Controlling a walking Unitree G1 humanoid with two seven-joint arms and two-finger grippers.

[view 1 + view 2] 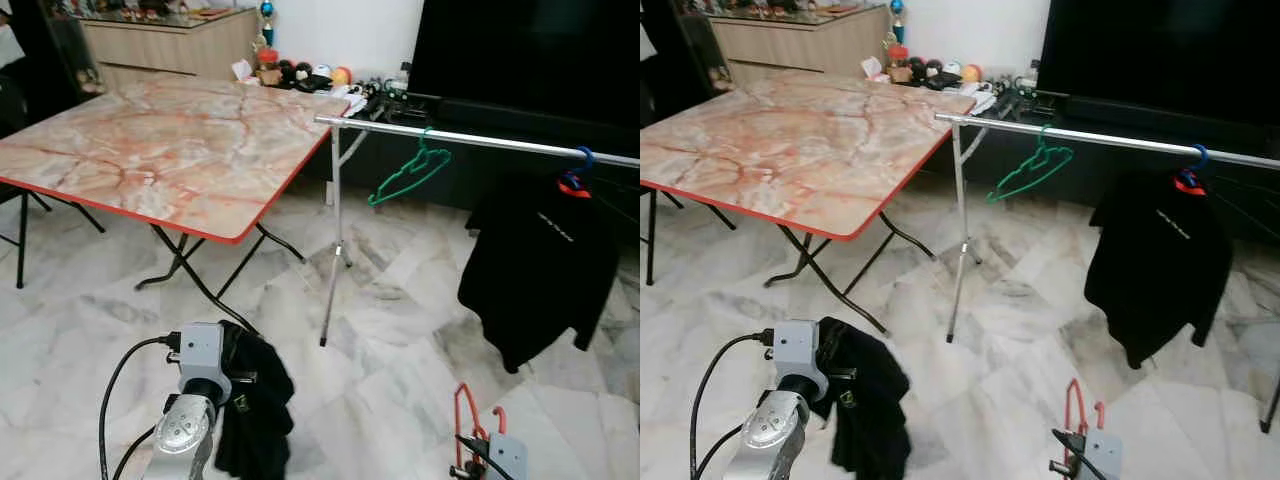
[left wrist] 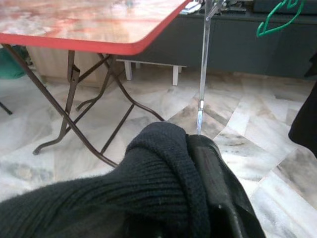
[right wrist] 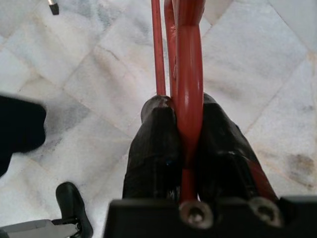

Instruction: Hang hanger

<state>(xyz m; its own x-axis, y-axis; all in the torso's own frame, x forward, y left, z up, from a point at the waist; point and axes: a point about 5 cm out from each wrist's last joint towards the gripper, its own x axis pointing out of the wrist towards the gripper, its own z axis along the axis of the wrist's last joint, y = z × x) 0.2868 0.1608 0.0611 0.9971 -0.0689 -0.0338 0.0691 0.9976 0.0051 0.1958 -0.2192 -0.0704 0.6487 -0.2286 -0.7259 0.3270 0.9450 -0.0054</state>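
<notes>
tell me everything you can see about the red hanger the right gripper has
The red hanger looks like glossy plastic, with thin rods running side by side. The right gripper is shut on it, one thicker rod pinched between the two black fingers. In the left eye view it stands roughly upright above the gripper, low on the robot's right, over the marble floor and apart from it. Its hook end is hard to make out. It is not yet on the rail.
</notes>
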